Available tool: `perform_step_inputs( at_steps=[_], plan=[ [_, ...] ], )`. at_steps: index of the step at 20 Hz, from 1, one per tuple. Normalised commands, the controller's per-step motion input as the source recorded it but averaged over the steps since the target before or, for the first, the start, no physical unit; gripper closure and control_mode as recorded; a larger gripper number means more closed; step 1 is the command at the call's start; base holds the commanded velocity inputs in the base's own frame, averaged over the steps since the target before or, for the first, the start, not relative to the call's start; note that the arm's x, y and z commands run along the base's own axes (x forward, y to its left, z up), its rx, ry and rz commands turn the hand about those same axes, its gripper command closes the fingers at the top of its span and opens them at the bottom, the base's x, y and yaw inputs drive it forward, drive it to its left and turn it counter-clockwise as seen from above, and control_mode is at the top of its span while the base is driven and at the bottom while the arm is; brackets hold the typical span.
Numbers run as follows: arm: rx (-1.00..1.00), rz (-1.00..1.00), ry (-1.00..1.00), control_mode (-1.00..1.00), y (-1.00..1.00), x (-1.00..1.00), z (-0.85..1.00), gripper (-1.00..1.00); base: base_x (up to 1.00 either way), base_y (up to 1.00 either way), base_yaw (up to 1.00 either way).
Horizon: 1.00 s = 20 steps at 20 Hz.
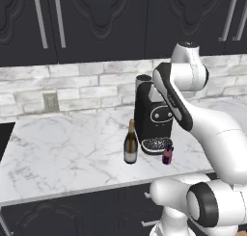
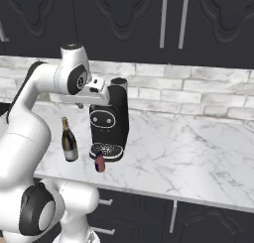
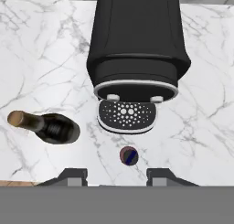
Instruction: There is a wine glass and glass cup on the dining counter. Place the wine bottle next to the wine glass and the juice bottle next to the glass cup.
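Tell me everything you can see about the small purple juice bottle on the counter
The small stubby juice bottle of purple-red liquid has a dark cap and a bluish label band; from above in the hand view it shows as a small round top. It stands upright on the white grey-veined marble wall counter, near its front edge, just in front of the black coffee machine's perforated drip tray, seemingly apart from it. The tall dark wine bottle stands beside it, not touching. Nothing grips it.
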Motion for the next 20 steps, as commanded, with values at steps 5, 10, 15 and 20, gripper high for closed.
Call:
perform_step_inputs(
  at_steps=[5,10,15,20],
  plan=[
    [0.00,0.00,-0.01,-1.00,0.02,-0.10,0.00,-1.00,0.00,0.00,0.00],
    [0.00,-0.01,-0.14,-1.00,0.30,-0.26,0.00,-1.00,0.00,0.00,0.00],
    [0.00,-0.14,-0.05,-1.00,0.39,-0.25,0.00,-1.00,0.00,0.00,0.00],
    [0.00,-0.20,-0.03,-1.00,0.38,-0.23,-0.05,-1.00,0.00,0.00,0.00]
  ],
)
